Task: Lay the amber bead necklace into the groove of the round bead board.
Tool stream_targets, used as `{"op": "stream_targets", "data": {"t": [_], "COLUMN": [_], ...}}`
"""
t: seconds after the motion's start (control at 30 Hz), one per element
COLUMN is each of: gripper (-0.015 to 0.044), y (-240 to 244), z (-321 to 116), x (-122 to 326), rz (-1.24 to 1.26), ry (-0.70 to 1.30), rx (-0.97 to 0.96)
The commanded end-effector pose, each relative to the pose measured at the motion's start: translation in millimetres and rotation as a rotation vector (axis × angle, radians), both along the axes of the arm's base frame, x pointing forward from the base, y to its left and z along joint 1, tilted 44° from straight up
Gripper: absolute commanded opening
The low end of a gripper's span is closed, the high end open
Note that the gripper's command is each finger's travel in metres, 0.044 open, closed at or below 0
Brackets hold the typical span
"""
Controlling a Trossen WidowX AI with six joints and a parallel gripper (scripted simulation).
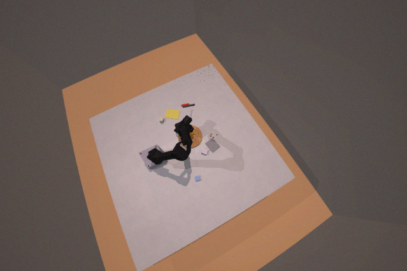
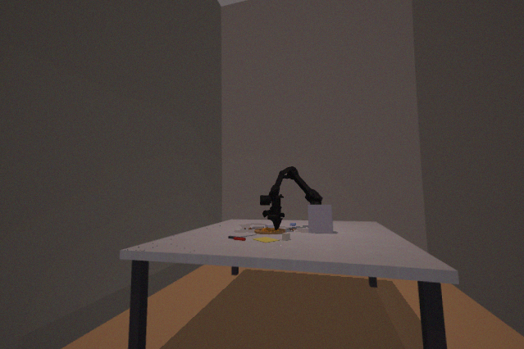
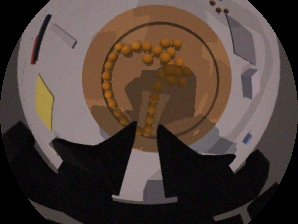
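The round orange bead board [image 1: 199,140] [image 2: 260,231] [image 3: 95,65] lies flat on the white table. Its groove [image 3: 218,80] is a dark ring. The amber bead necklace [image 3: 106,85] lies on the board. Its left side and bottom run along the groove. Its upper stretch leaves the ring inward to a bunch right of centre, and a strand runs from there down to the bottom. The groove's right side shows no beads. My gripper [image 2: 276,228] [image 3: 147,125] is narrowly open and empty, low over the board's near edge, its tips beside the bottom beads. In the top view the arm hides its fingertips.
Beyond the board lie a yellow square [image 1: 172,114] [image 3: 44,102], a red and black tool [image 1: 185,105] [image 2: 238,238] and a cream cube [image 1: 162,120] [image 2: 285,237]. A grey square [image 1: 213,145] [image 3: 241,40], loose brown beads [image 3: 218,9] and a blue block [image 1: 197,178] [image 3: 247,138] lie on other sides.
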State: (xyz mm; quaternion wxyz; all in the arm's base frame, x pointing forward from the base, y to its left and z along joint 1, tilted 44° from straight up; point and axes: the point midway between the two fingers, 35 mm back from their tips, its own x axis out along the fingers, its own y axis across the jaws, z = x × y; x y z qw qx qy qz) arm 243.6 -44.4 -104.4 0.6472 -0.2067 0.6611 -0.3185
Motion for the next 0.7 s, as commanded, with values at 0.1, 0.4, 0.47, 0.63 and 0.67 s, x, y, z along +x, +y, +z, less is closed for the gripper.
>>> {"op": "stream_targets", "data": {"t": [0.1,0.4,0.47,0.63,0.67], "gripper": [0.0041,0.0000,0.0000,0.0000,0.0000], "y": [-0.3,-0.3,-0.3,-0.3,-0.3], "z": [-0.3,-0.3,-0.3,-0.3,-0.3], "x": [-0.3,-0.3,-0.3,-0.3,-0.3], "rz": [0.000,0.000,0.000,0.000,0.000], "ry": [0.001,0.001,0.001,0.001,0.001], "rx": [0.000,0.000,0.000,0.000,0.000]}}
